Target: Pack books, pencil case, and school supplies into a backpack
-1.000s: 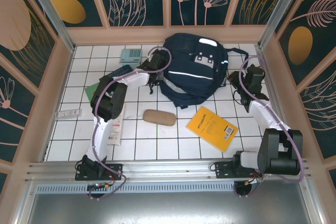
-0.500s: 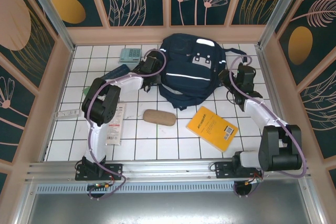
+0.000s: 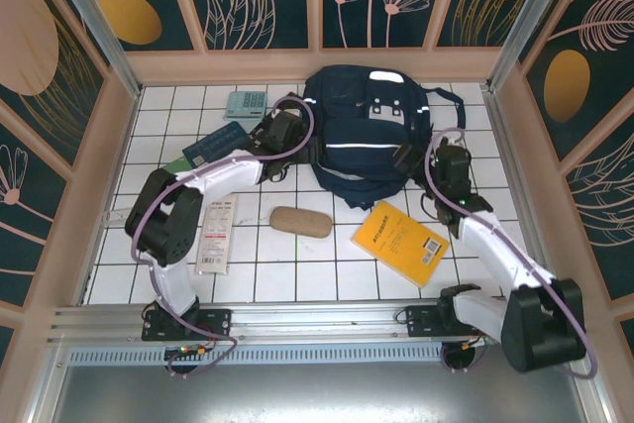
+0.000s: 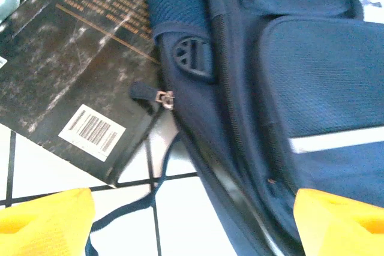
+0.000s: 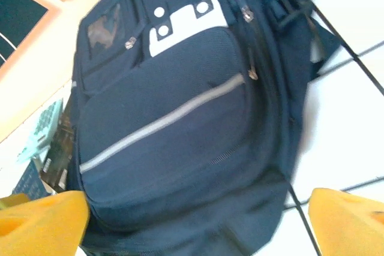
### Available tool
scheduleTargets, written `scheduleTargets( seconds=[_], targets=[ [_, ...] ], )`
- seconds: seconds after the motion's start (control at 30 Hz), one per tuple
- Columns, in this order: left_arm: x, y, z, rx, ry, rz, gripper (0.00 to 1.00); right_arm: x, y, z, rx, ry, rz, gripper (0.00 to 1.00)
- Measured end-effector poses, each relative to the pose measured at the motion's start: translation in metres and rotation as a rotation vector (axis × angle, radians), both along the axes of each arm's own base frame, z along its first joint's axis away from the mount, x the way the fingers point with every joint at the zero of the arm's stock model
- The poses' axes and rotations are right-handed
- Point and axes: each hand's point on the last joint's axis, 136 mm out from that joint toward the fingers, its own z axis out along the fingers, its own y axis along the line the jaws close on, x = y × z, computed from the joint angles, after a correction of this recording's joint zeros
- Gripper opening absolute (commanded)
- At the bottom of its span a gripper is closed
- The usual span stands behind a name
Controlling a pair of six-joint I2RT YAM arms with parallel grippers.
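Both grippers stand wide open and hold nothing: the left gripper [image 4: 192,223] hangs low over the left flank of the large navy blue fabric backpack [image 3: 367,131], its yellow pads [image 4: 42,220] spread across a zipper pull [image 4: 162,97]. The right gripper [image 5: 198,226] faces the pack's front pocket from its near right side. Packing looks barely begun. The backpack lies flat, front up, by the middle of the counter's far edge, and I judge its zippers shut. Every item lies outside it: the large yellow book [image 3: 401,242] and the tan oblong soft pencil case [image 3: 300,222] toward the near edge, the black book with gold pattern [image 4: 72,58] touching the pack's left side, the pale teal calculator [image 3: 246,103] near the far left corner, and the long white packet with red print [image 3: 215,235] toward the left edge. Each arm reaches from its base at the near edge, and the two bracket the pack.
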Motion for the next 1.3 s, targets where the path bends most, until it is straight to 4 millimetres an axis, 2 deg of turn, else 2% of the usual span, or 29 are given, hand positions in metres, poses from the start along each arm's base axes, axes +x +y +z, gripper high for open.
scheduleTargets(
  seconds=[0.07, 0.17, 0.27, 0.43, 0.53, 0.63, 0.7, 0.83, 0.93, 1.1, 1.23, 1.3],
  targets=[
    [-0.014, -0.012, 0.01, -0.037, -0.018, -0.042, 0.86, -0.017, -0.007, -0.007, 0.008, 0.018, -0.031, 0.99],
    [-0.042, -0.035, 0.011, -0.094, -0.003, -0.121, 0.84, -0.043, -0.018, -0.019, 0.022, 0.068, -0.088, 0.99],
    [-0.071, -0.054, 0.0, -0.153, 0.041, -0.185, 0.82, -0.064, -0.03, -0.028, 0.035, 0.13, -0.159, 0.99],
    [-0.114, -0.068, -0.018, -0.277, 0.125, -0.237, 0.79, -0.092, -0.042, -0.043, 0.069, 0.225, -0.251, 0.99],
    [-0.13, -0.078, -0.023, -0.317, 0.163, -0.268, 0.77, -0.108, -0.046, -0.058, 0.083, 0.303, -0.296, 0.99],
    [-0.14, -0.09, -0.019, -0.35, 0.167, -0.299, 0.73, -0.122, -0.049, -0.074, 0.077, 0.376, -0.32, 0.99],
    [-0.148, -0.096, -0.018, -0.367, 0.168, -0.323, 0.68, -0.128, -0.052, -0.082, 0.055, 0.407, -0.327, 0.99],
    [-0.166, -0.106, -0.022, -0.362, 0.192, -0.362, 0.56, -0.129, -0.053, -0.087, 0.027, 0.412, -0.313, 0.99],
    [-0.187, -0.116, -0.027, -0.326, 0.218, -0.413, 0.39, -0.123, -0.052, -0.089, 0.013, 0.406, -0.298, 0.99],
    [-0.224, -0.126, -0.04, -0.258, 0.267, -0.486, 0.18, -0.112, -0.051, -0.097, -0.029, 0.422, -0.28, 0.99],
    [-0.242, -0.135, -0.055, -0.189, 0.296, -0.527, 0.01, -0.103, -0.05, -0.097, -0.052, 0.41, -0.267, 0.99],
    [-0.251, -0.14, -0.065, -0.153, 0.311, -0.543, 0.0, -0.097, -0.049, -0.093, -0.057, 0.389, -0.259, 0.99]
  ],
)
